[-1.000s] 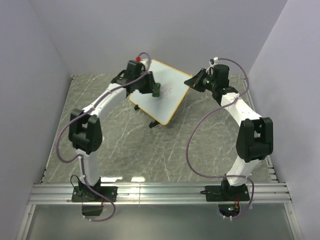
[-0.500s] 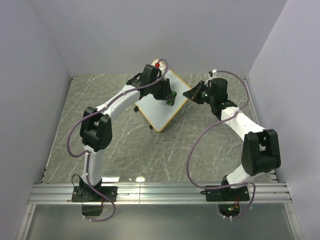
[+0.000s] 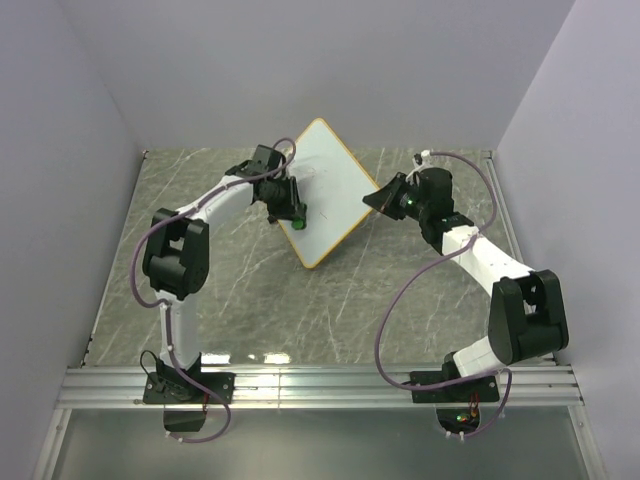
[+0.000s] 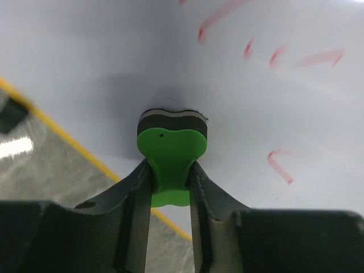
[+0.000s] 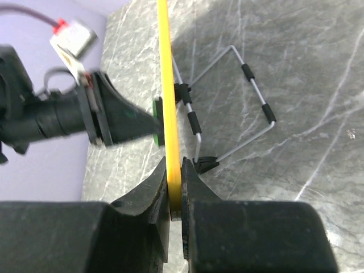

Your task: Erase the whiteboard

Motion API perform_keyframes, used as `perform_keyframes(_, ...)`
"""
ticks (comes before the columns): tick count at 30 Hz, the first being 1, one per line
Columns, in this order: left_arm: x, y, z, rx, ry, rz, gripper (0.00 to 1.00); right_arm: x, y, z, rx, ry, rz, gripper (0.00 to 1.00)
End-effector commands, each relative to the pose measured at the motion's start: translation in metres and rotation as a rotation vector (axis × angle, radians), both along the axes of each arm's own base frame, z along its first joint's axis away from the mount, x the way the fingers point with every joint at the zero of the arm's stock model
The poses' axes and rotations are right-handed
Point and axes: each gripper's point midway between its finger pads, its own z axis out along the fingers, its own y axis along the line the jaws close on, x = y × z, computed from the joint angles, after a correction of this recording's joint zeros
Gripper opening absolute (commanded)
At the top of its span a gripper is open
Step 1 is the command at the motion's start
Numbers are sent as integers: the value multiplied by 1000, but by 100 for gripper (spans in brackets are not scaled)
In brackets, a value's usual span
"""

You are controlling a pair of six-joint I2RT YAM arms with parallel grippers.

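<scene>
Whiteboard tilted at rear-centre table, right gripper pinching its yellow rim. Left gripper clamps green eraser, pad on board. Advise: firm flat pressure, sweep toward red marks; brace rim.

You get soft, even light; glare spots the near surface. In your left wrist view the table and board blur, and the eraser shadows the whiteboard.

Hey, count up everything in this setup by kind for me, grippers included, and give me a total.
Whiteboard: 1
Green eraser: 1
Grippers: 2, left gripper and right gripper
Total: 4
</scene>
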Motion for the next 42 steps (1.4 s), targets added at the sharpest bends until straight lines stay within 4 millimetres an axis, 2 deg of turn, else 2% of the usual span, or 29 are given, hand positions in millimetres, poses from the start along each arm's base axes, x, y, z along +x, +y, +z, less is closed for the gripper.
perform_keyframes(1,-54,-7,-14,67,71,-88,0,-30,-3,-48,-125,153,54,0)
perform_keyframes(2,-66,-5,-21,73,93,-97,0,-27,-2,-47,-126,149,56,0)
perform_keyframes(5,-86,-18,-7,56,73,-138,0,-23,0,-47,-125,145,60,0)
perform_keyframes(6,-86,-21,-2,50,66,-141,0,-23,2,-46,-123,141,64,0)
perform_keyframes(9,-78,-37,21,21,29,-156,0,-24,7,-50,-124,145,77,0)
perform_keyframes(10,-69,-45,34,7,4,-160,0,-25,8,-51,-126,147,85,0)
perform_keyframes(12,-61,-55,44,-4,-14,-164,0,-26,10,-52,-128,152,92,0)
perform_keyframes(14,-45,-65,57,-13,-49,-155,0,-24,11,-51,-132,149,99,0)
perform_keyframes(15,-38,-67,53,-7,-48,-150,0,-24,11,-51,-134,150,99,0)
perform_keyframes(16,-26,-70,66,-7,-90,-133,0,-23,11,-50,-136,146,103,0)
perform_keyframes(17,-22,-69,67,4,-93,-126,0,-22,11,-50,-139,145,106,0)
perform_keyframes(18,-16,-69,60,19,-86,-119,0,-23,12,-50,-139,145,110,0)
perform_keyframes(19,-9,-70,68,16,-109,-114,0,-21,12,-48,-139,143,110,0)
perform_keyframes(20,-5,-68,66,22,-107,-105,0,-21,12,-49,-143,144,113,0)
perform_keyframes(24,-1,-58,53,39,-96,-72,0,-22,11,-48,-159,143,121,0)
perform_keyframes(25,-8,-51,36,59,-57,-69,0,-21,10,-47,-165,139,120,0)
perform_keyframes(26,-11,-43,29,68,-35,-60,0,-21,10,-47,-166,138,122,0)
perform_keyframes(27,-12,-39,31,61,-45,-54,0,-21,10,-46,-168,136,122,0)
perform_keyframes(28,-29,-28,6,87,12,-55,0,-21,9,-45,-169,134,123,0)
perform_keyframes(29,-34,-20,-3,95,25,-49,0,-21,9,-46,-172,134,121,0)
perform_keyframes(30,-50,-11,-16,112,52,-48,0,-22,8,-47,-172,135,120,0)
perform_keyframes(35,-57,9,-38,141,79,-15,0,-23,8,-51,-165,141,121,0)
perform_keyframes(38,-45,5,-23,125,47,-19,0,-25,9,-54,-157,147,124,0)
perform_keyframes(39,-34,-1,-9,109,15,-21,0,-24,9,-53,-156,145,123,0)
perform_keyframes(42,-22,-13,11,69,-7,-34,0,-24,9,-54,-156,143,120,0)
